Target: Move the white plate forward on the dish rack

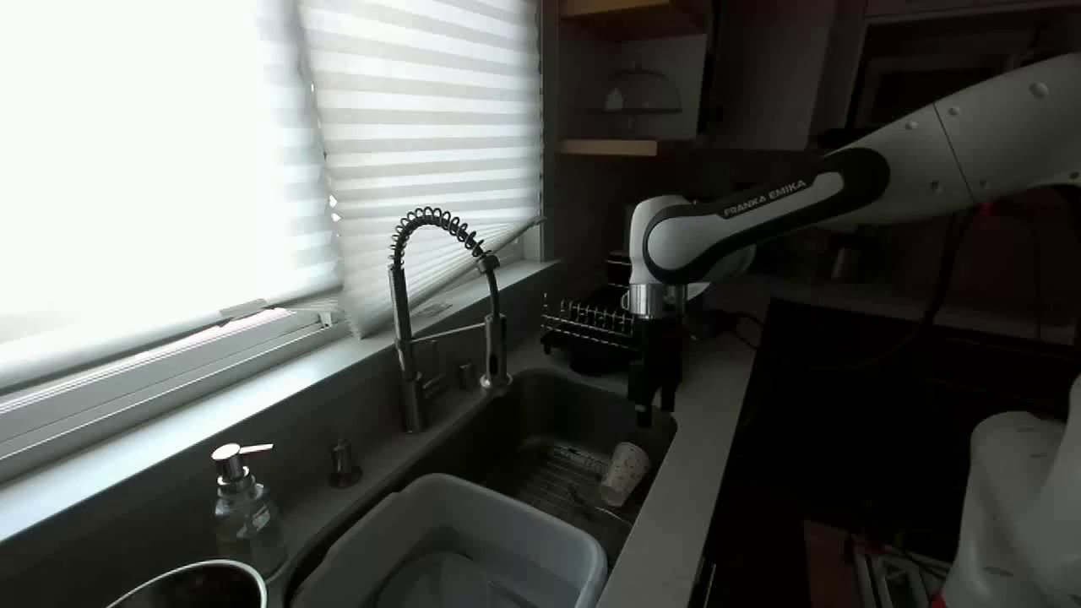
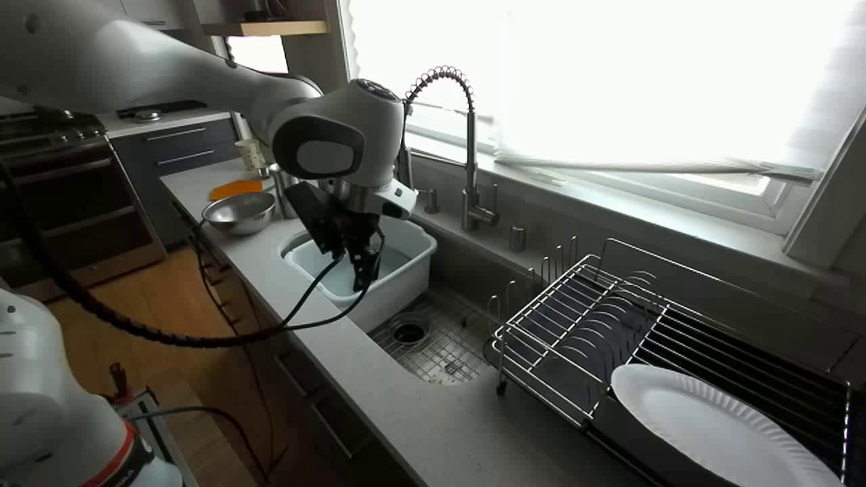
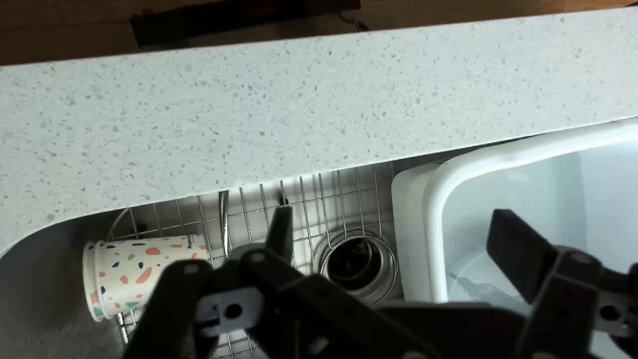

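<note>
White plate looks tilted at dish rack, end away from sink; our gripper hangs above sink, fingers wide apart: we'd best swing over high, pinch rim squarely, ease plate forward

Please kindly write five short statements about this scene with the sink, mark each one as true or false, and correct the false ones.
1. The white plate is on the dish rack. True.
2. The gripper holds the white plate. False: the gripper is open and empty, above the sink.
3. The tub stands in the sink. True.
4. The soap dispenser lies on its side. False: the soap dispenser stands upright.
5. The metal bowl is on the counter. True.
</note>
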Motion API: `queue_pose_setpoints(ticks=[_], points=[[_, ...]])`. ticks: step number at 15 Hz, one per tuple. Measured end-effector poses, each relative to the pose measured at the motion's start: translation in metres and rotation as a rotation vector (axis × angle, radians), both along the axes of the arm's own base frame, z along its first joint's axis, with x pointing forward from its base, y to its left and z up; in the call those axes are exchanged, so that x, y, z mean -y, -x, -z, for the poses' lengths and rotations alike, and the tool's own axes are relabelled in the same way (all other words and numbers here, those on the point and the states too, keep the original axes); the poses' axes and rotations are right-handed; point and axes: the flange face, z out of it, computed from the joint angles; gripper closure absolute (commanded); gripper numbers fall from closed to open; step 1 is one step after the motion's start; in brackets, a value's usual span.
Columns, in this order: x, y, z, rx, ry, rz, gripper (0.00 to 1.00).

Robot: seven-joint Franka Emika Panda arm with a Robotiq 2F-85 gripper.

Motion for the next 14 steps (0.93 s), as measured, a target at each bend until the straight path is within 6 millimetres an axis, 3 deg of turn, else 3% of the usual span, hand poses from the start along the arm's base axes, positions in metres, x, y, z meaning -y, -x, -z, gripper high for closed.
queue_pose_setpoints(ticks=[14], points=[[0.0070,-0.0010,-0.0002,0.009,0.013,0.037,0.00]])
